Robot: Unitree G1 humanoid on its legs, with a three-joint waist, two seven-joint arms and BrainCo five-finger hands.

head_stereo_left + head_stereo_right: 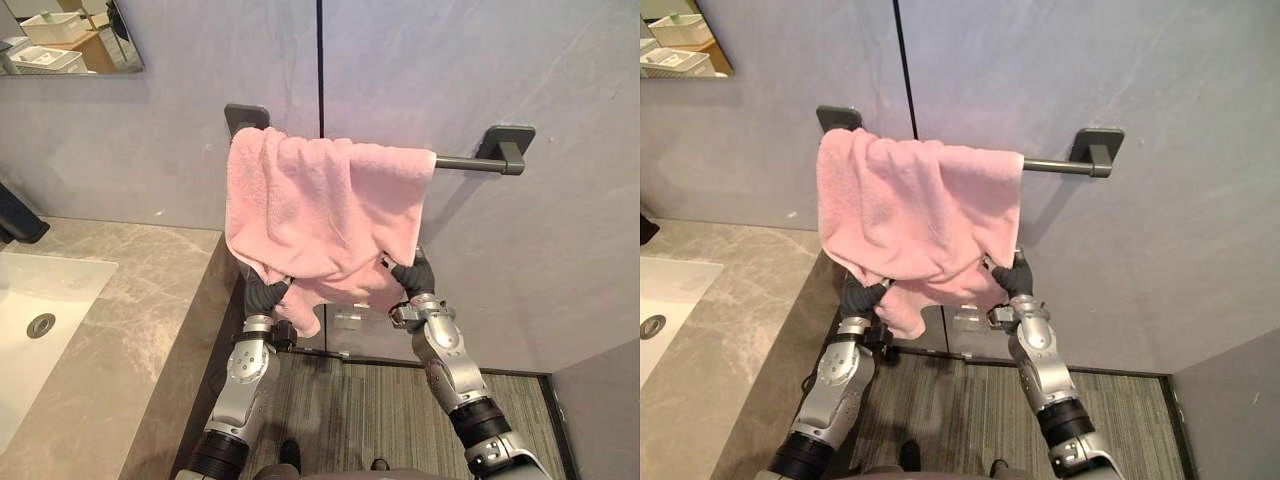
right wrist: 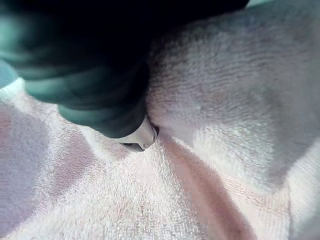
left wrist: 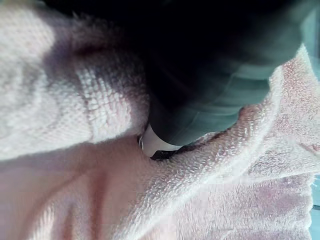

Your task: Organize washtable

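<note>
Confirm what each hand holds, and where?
Cannot tell: left hand and right hand are buried in the lower edge of the pink towel; any grip is hidden.

Towel [image 1: 320,210] hangs bunched over the left and middle of the towel bar [image 1: 465,162] and blocks reach to the wall [image 1: 560,260] behind it. Bar's right stretch is bare up to the bracket, open from the front. Left robot hand [image 1: 262,292] and right robot hand [image 1: 413,275] sit in the towel's lower folds, cloth all round. Tabletop [image 1: 130,330] edge is just beside the left arm. Open room below the towel, above the floor [image 1: 380,410].
</note>
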